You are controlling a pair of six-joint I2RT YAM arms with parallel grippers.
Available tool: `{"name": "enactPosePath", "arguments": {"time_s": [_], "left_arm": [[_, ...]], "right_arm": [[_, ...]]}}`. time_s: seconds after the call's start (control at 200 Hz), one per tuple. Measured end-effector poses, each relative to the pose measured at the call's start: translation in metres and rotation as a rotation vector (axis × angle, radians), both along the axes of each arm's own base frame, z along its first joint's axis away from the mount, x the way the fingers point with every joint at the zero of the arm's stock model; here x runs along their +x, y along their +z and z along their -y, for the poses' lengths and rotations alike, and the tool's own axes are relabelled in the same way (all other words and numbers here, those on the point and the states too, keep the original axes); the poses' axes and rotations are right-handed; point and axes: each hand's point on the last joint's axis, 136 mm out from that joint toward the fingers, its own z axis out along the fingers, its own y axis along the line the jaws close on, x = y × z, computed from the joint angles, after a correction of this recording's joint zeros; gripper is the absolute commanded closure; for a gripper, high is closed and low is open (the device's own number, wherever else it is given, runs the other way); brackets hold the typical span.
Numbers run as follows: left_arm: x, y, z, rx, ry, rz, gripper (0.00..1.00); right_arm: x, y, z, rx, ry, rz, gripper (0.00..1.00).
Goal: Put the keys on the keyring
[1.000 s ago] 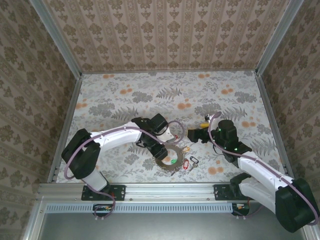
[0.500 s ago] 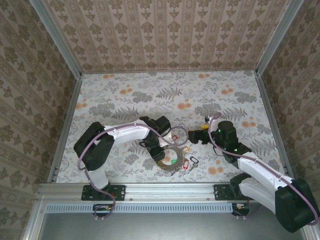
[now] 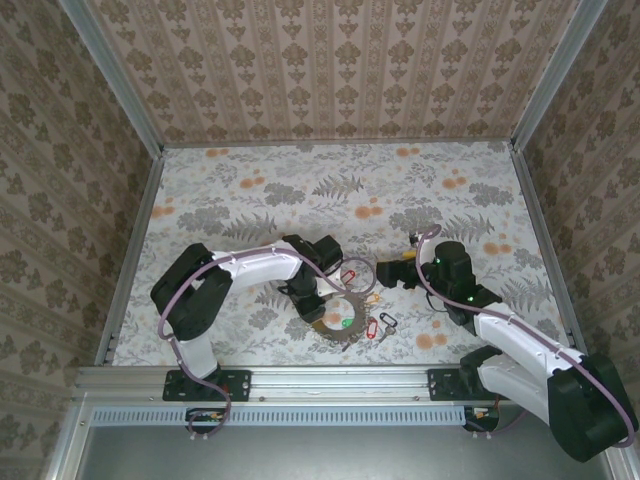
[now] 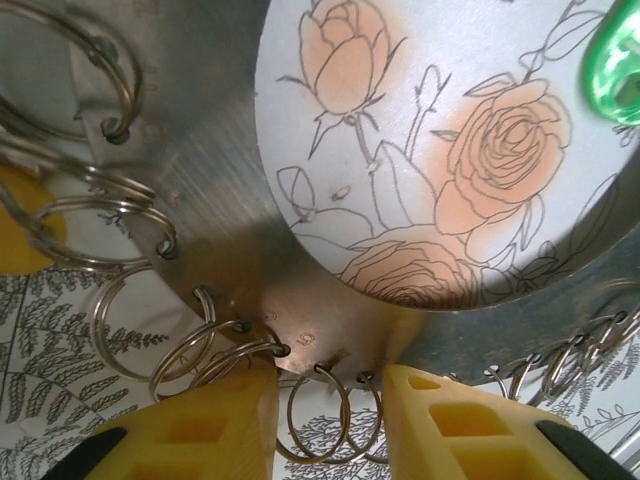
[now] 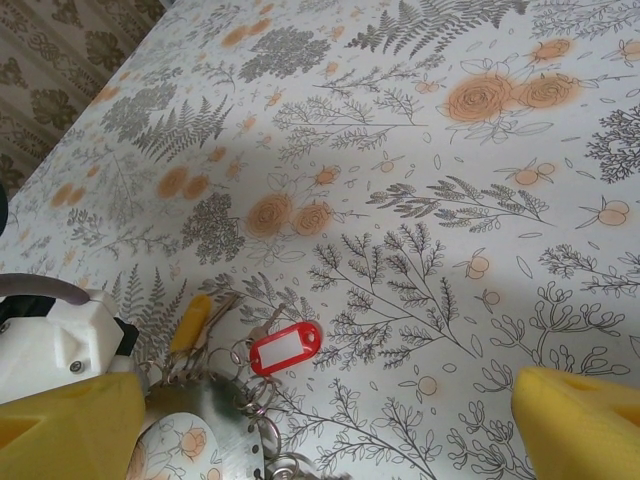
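Now the left gripper [image 4: 330, 405] is seen with its yellow fingers [image 4: 215, 430] set a narrow gap apart, astride the outer edge of the keyring [image 4: 215, 150]. A few of the small split rings [image 4: 292, 415] hung along that edge are caught in the gap. Whether the pads are pressed on metal cannot be told. No key is seen between the jaws.

The keyring is laid flat on the cloth [image 5: 450, 250], whose orange roses are seen through its wide hole. A green tag [image 4: 615, 70] is seen inside that hole, at the side away from the fingers. A yellow tag [image 4: 18, 235] is found just outside the keyring's rim, among the split rings.

From above, the left gripper [image 3: 318, 306] is placed over the keyring's [image 3: 323, 331] left rim. The keys [image 3: 376, 326] are scattered just right of the keyring on the cloth.

The right gripper [image 3: 383, 270] is held beyond the keyring and to its right, apart from it. Its jaws are spread wide and nothing is held in them. In its wrist view a red tag [image 5: 285, 348] is seen just beside the keyring.
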Motion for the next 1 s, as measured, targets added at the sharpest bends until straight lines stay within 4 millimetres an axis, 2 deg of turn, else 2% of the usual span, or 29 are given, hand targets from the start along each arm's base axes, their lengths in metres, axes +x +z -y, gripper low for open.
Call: {"name": "enactPosePath", "arguments": {"time_s": [0.14, 0.26, 0.365, 0.595, 0.77, 1.0], "left_arm": [[0.002, 0.0, -0.002, 0.013, 0.003, 0.017, 0.79], [0.004, 0.0, -0.004, 0.021, 0.0, 0.03, 0.92], [0.003, 0.001, -0.003, 0.019, 0.006, 0.031, 0.98], [0.004, 0.012, -0.001, -0.027, 0.059, 0.035, 1.0], [0.021, 0.023, -0.007, -0.069, 0.191, 0.031, 1.0], [0.028, 0.022, -0.006, -0.113, 0.289, -0.001, 1.0]], "right_arm": [[0.0, 0.0, 0.0, 0.001, 0.0, 0.002, 0.04], [0.0, 0.0, 0.0, 0.001, 0.0, 0.002, 0.04], [0.0, 0.001, 0.0, 0.001, 0.0, 0.003, 0.04], [0.001, 0.001, 0.0, 0.002, 0.0, 0.005, 0.04], [0.001, 0.001, 0.0, 0.002, 0.0, 0.005, 0.04], [0.001, 0.001, 0.0, 0.002, 0.0, 0.005, 0.04]]}}
